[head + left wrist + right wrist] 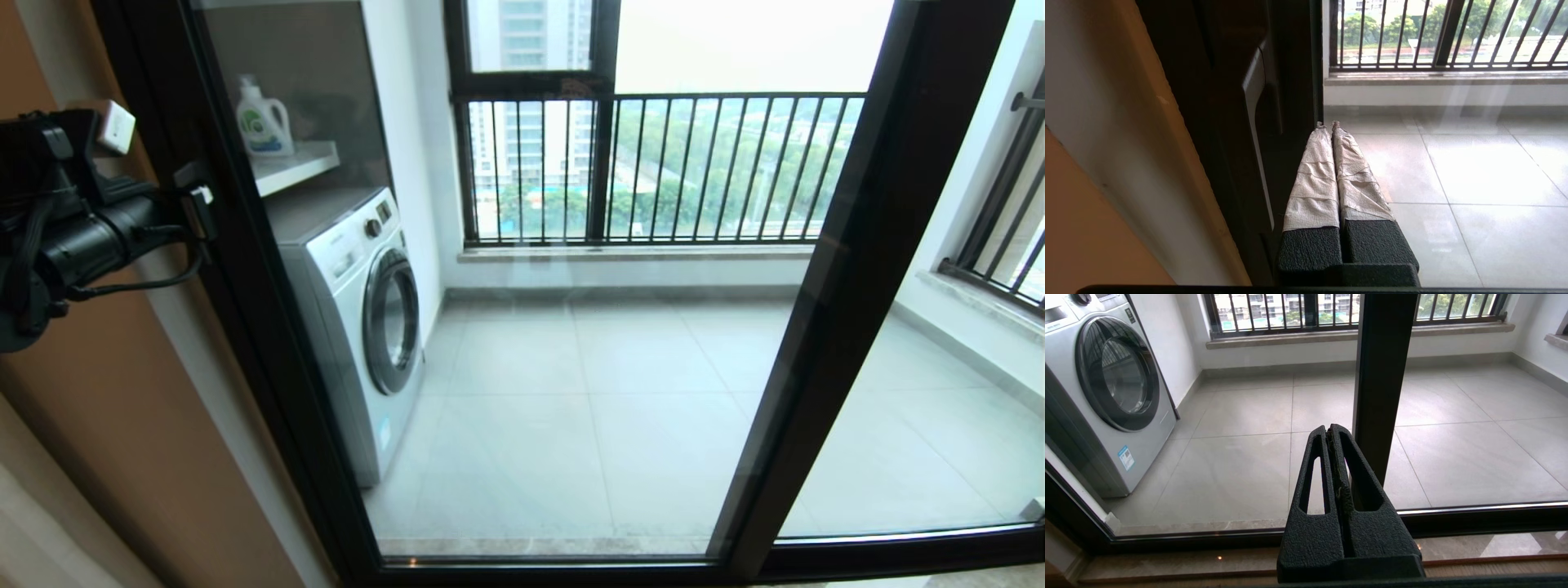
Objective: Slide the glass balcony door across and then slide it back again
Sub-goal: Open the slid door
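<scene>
The glass balcony door (588, 367) fills the middle of the head view, and its black left upright (245, 269) stands against the wall. The short bar handle (1253, 122) sits on that upright. My left gripper (1327, 124) is shut, its white-taped fingers pressed together with nothing between them. It lies alongside the handle on the glass side, tips at the frame's edge. In the head view the left gripper (194, 208) rests against the upright at mid height. My right gripper (1329, 428) is shut and empty, held low before the glass beside the door's right upright (1380, 375).
Behind the glass stand a washing machine (359, 310) and a detergent bottle (263, 118) on a shelf. A barred window (653, 163) closes the balcony's far side. A handleless glass panel (939, 408) lies to the right. An orange-brown wall (98, 408) is on the left.
</scene>
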You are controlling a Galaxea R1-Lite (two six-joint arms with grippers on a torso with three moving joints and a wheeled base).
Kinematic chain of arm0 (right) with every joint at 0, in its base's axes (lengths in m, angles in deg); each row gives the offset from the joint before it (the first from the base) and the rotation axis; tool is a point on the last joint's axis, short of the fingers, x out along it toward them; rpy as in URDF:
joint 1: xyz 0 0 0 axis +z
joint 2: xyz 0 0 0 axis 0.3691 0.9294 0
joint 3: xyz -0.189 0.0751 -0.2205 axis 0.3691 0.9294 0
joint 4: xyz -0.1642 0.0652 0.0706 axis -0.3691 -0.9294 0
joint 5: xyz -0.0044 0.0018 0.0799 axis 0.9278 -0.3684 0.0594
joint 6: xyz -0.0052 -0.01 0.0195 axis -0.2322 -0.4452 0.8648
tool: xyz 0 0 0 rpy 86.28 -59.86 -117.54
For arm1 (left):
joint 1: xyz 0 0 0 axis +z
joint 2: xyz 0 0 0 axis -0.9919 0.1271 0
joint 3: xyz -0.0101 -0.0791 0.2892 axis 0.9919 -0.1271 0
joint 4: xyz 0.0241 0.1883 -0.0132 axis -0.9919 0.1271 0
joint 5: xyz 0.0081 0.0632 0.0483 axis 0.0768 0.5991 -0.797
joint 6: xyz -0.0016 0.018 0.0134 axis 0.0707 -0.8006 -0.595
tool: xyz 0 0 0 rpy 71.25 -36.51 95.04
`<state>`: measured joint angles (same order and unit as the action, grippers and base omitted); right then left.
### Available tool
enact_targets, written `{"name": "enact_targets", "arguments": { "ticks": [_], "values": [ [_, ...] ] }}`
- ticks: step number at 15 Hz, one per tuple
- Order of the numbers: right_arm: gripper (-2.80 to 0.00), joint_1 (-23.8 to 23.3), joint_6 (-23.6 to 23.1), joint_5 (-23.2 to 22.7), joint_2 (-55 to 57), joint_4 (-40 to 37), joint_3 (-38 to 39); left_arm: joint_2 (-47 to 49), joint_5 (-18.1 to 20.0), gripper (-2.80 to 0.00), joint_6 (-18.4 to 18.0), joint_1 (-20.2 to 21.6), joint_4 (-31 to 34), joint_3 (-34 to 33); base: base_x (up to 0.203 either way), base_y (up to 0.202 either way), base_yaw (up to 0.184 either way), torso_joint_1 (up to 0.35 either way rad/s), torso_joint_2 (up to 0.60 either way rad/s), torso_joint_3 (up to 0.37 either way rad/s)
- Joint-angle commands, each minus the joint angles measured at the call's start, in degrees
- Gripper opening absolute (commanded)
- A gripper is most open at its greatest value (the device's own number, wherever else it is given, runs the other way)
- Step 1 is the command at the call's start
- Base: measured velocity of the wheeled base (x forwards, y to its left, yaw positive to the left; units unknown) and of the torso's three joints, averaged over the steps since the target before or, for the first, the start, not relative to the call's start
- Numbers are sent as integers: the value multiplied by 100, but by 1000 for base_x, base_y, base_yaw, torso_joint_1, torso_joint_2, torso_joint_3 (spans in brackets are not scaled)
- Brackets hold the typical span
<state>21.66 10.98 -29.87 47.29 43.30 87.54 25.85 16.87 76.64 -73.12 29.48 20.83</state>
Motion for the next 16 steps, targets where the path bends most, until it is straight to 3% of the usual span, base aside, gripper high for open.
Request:
{"name": "enact_targets", "arguments": {
  "ticks": [1,8,13,16],
  "values": [
    [-280,0,-2,-1,2,-1,70,-340,6,-280,8,7,-14,46,0,0,0,0,0,0],
    [-280,0,-2,-1,2,8,70,-180,41,-280,18,667,-30,87,0,0,0,0,0,0],
    [-280,0,-2,-1,2,1,70,272,90,-280,-19,756,-40,110,0,0,0,0,0,0],
    [-280,0,-2,-1,2,7,70,694,83,-280,-33,756,-55,445,0,0,0,0,0,0]
  ]
}}
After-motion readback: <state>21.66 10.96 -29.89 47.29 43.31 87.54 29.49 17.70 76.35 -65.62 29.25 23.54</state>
